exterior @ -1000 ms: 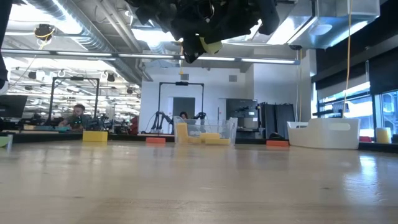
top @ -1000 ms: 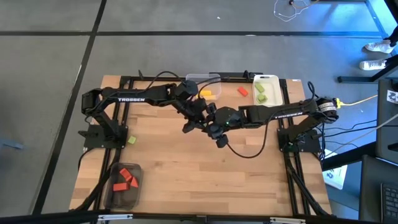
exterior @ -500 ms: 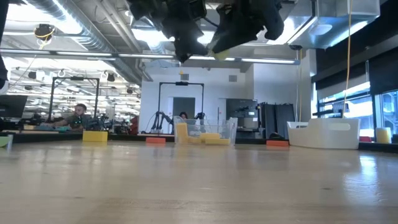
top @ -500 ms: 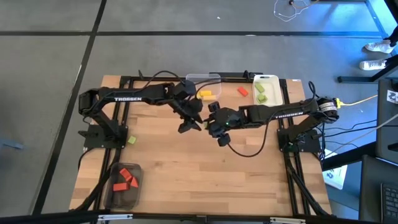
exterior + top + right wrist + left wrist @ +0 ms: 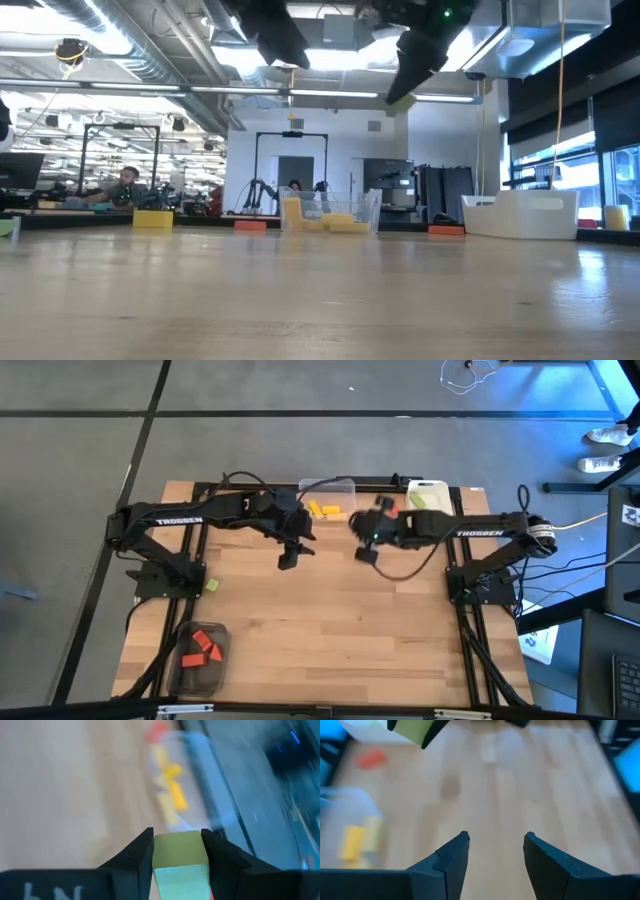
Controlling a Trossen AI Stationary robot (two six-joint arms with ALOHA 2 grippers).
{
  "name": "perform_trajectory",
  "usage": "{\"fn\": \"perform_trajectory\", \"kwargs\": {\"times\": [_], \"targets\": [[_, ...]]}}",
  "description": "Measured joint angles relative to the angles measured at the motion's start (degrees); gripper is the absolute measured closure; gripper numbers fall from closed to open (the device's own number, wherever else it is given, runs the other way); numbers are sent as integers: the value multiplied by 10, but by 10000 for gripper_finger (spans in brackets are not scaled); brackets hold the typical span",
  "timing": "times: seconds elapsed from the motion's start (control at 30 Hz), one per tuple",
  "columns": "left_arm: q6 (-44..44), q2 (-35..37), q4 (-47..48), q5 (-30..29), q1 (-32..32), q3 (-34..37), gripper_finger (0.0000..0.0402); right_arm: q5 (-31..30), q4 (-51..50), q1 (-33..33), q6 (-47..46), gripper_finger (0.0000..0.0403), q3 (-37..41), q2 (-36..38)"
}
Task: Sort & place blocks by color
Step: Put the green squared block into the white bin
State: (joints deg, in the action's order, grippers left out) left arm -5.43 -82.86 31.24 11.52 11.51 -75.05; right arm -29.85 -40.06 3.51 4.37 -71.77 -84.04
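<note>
Green block: one, clamped between the right gripper's fingers, held in the air near the table's far edge.
Left gripper: fingers apart, holding nothing, above the wood table.
Yellow blocks: about three, in the clear container at the far edge.
Red blocks: about three, in the near-left container.
Loose green block: one, at the left arm's base.
</note>
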Motion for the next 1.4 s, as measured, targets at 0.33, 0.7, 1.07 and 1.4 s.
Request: {"fn": "perform_trajectory", "kwargs": {"times": [0.33, 0.7, 1.07, 1.4], "targets": [[-51, 6, -8, -139, -37, 1, 225, -61, -167, 138, -250, 267, 0, 44], [-54, 6, -9, -146, -38, 1, 225, -38, -218, 345, -314, 267, 37, 42], [-53, 6, -9, -146, -42, 1, 225, 56, -82, 481, -258, 267, 169, 41], [-48, 6, -9, -146, -42, 1, 225, 60, 17, 485, -251, 258, 224, 42]]}}
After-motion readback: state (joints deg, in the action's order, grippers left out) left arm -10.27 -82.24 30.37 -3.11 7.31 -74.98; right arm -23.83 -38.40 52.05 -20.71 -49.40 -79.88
